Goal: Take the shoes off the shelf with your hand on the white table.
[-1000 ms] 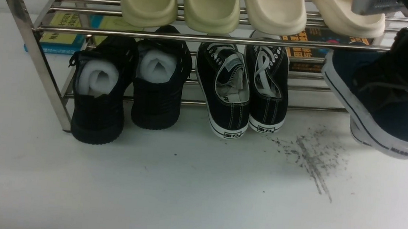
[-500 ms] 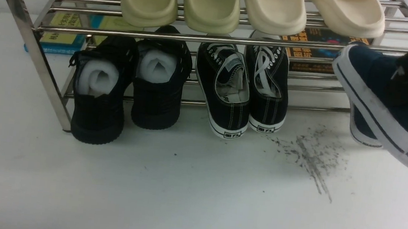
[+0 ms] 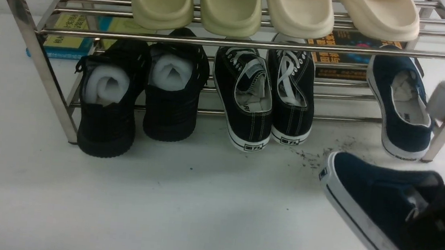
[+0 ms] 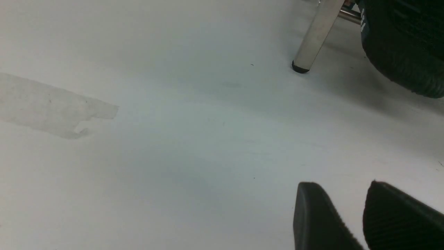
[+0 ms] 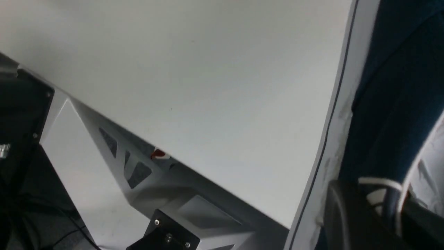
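Observation:
One navy-blue shoe (image 3: 380, 207) with a white sole is tilted low over the white table (image 3: 198, 211) at the front right, toe pointing left. My right gripper (image 3: 435, 228) is shut on its side wall. In the right wrist view the gripper (image 5: 385, 211) has one finger (image 5: 347, 215) outside the shoe (image 5: 392, 86) and one inside. The other navy shoe (image 3: 403, 104) rests on the lower tier of the steel shelf (image 3: 229, 42), far right. My left gripper (image 4: 343, 215) hovers over bare table, jaws a little apart and empty; it is out of the front view.
All-black shoes with foam rolls (image 3: 108, 99) and black lace-ups (image 3: 265, 92) fill the lower tier. Cream slippers (image 3: 233, 5) sit on top, with books (image 3: 73, 31) behind. Shelf legs (image 3: 440, 140) (image 4: 314, 38) stand on the table. Scuff marks (image 3: 312, 157) lie by the held shoe's toe. The table's edge (image 5: 166, 152) shows.
My right gripper has carried the navy shoe off the shelf and toward the near side of the table. The second navy shoe on the lower tier has come into view.

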